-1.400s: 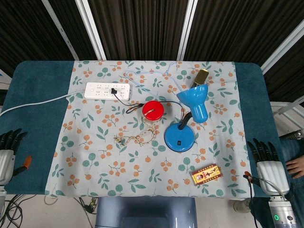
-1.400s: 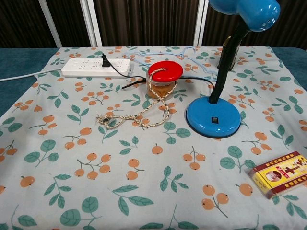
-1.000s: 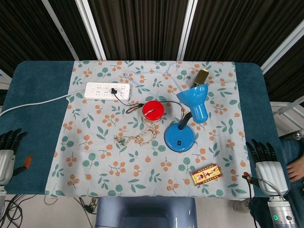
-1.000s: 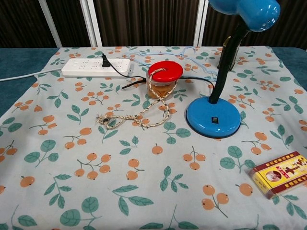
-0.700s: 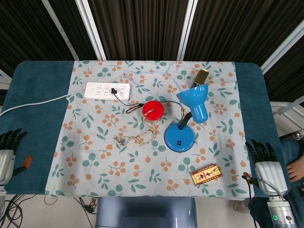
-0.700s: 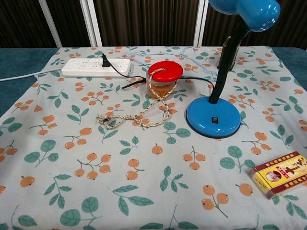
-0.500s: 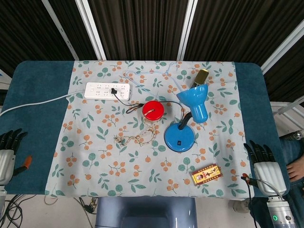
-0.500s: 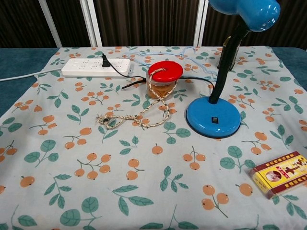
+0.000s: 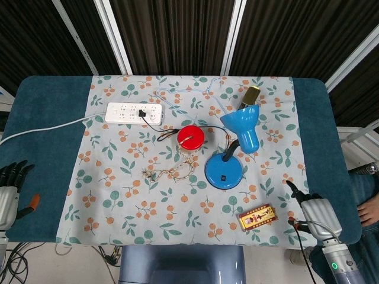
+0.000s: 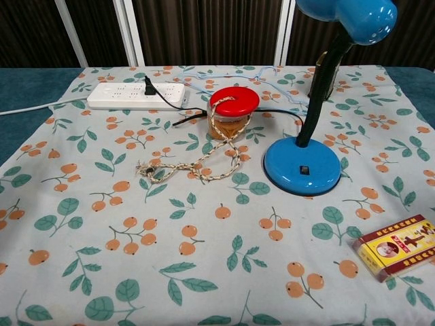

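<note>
My right hand (image 9: 317, 214) hangs at the table's front right edge, palm-down with only the index finger stretched out and holding nothing. It is nearest to a yellow and red box (image 9: 257, 216), which lies flat on the floral cloth (image 9: 118, 201); the box (image 10: 399, 246) also shows in the chest view. My left hand (image 9: 7, 190) stays off the table's front left corner, fingers straight and apart, empty. Neither hand shows in the chest view.
A blue desk lamp (image 9: 225, 171) stands right of centre. Beside it is a red-lidded jar (image 9: 191, 139) with a braided string (image 9: 169, 173) trailing forward. A white power strip (image 9: 134, 112) with a black plug lies at the back left. A gold cylinder (image 9: 250, 94) stands behind the lamp.
My right hand has shifted left toward the box. The left hand and the things on the table have not moved.
</note>
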`<state>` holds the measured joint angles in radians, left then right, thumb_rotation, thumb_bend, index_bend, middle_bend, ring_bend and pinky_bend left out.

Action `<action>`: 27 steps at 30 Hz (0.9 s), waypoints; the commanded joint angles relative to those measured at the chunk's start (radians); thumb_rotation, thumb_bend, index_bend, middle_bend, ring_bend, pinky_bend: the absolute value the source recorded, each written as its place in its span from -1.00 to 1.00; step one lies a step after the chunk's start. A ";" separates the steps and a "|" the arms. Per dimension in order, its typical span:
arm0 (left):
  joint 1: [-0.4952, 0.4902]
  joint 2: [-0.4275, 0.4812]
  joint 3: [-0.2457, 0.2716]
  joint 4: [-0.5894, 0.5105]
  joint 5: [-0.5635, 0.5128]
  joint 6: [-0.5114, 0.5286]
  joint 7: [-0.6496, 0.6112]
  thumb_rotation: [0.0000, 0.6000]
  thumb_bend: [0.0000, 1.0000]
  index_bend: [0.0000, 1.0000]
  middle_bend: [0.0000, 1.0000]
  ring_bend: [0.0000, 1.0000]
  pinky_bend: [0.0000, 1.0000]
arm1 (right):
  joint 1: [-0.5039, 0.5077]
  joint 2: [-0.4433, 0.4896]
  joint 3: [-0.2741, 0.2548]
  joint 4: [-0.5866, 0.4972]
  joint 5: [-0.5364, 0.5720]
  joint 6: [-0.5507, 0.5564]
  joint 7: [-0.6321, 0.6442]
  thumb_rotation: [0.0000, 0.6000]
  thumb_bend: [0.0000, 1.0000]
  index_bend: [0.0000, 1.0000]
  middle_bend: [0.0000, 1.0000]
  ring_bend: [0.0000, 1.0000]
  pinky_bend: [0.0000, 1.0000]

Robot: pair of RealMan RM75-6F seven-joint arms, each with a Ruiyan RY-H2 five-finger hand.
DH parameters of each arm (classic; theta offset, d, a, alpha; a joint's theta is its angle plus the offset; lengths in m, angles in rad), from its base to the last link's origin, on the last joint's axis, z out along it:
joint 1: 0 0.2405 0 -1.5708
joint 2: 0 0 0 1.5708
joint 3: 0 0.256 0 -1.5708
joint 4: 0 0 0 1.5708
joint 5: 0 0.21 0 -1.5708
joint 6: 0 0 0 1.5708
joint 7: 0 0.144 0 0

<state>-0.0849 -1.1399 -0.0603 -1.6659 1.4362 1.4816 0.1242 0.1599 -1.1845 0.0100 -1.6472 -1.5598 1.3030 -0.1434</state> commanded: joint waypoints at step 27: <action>-0.003 0.005 -0.002 -0.002 -0.010 -0.010 -0.009 1.00 -0.30 -0.70 -0.86 -0.89 -0.80 | 0.266 -0.234 0.078 0.044 0.189 -0.367 -0.097 1.00 0.37 -0.99 0.43 0.63 0.57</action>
<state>-0.0875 -1.1352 -0.0618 -1.6683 1.4267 1.4713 0.1151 0.4193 -1.4104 0.0822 -1.6069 -1.3824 0.9437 -0.2358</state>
